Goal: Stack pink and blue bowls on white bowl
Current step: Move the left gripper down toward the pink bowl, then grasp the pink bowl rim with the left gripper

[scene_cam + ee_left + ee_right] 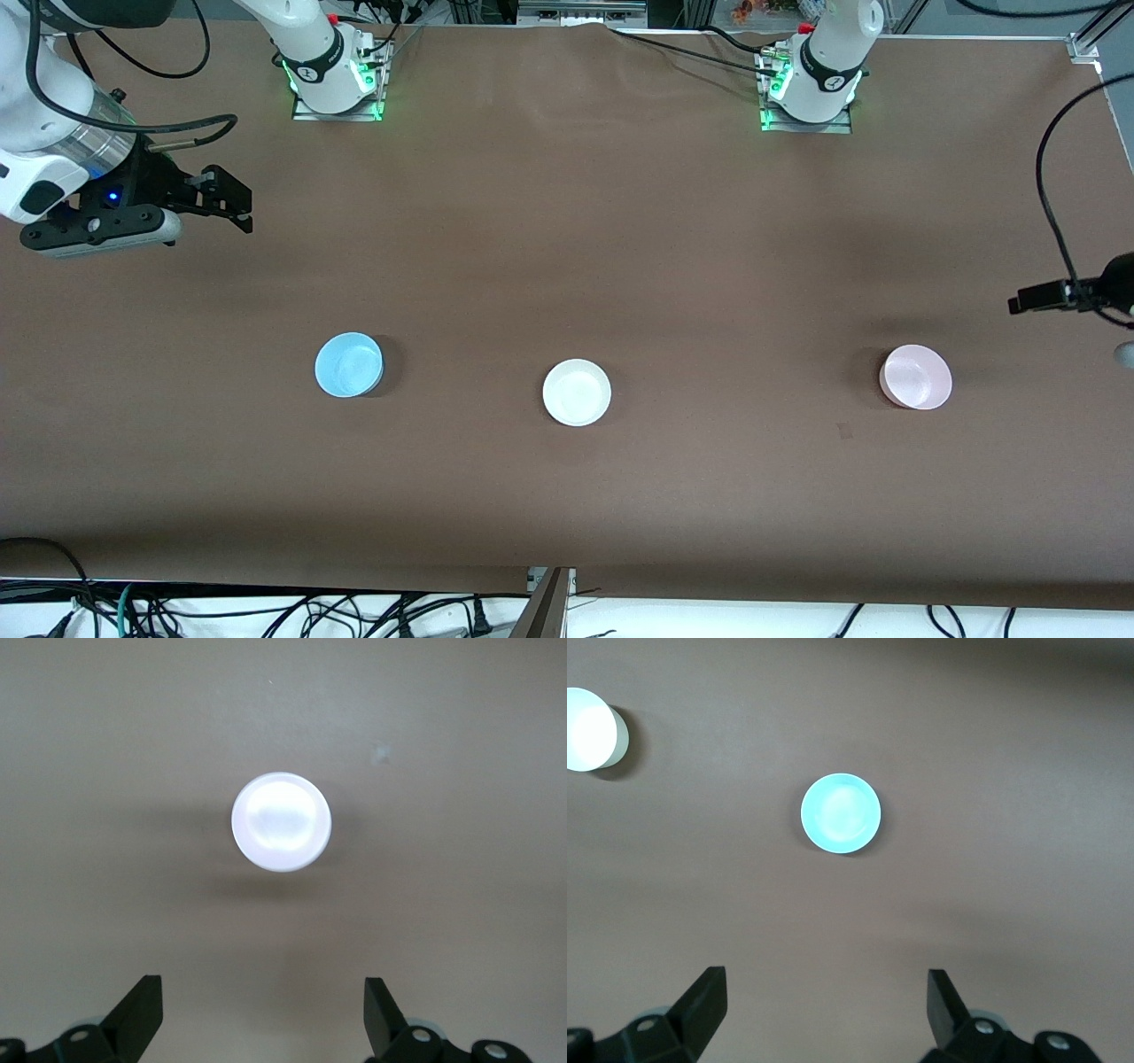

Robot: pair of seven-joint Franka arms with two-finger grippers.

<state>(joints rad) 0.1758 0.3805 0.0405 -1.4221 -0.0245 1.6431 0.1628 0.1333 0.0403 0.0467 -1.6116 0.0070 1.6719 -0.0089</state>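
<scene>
My right gripper [824, 1010] hung wide open over the table [567, 221] at nine o'clock, my left gripper [264, 1014] wide open at three. The white bowl [577, 392] stood between the blue bowl [348, 364] and the pink bowl [916, 377], all apart.

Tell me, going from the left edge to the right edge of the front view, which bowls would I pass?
blue bowl → white bowl → pink bowl
</scene>
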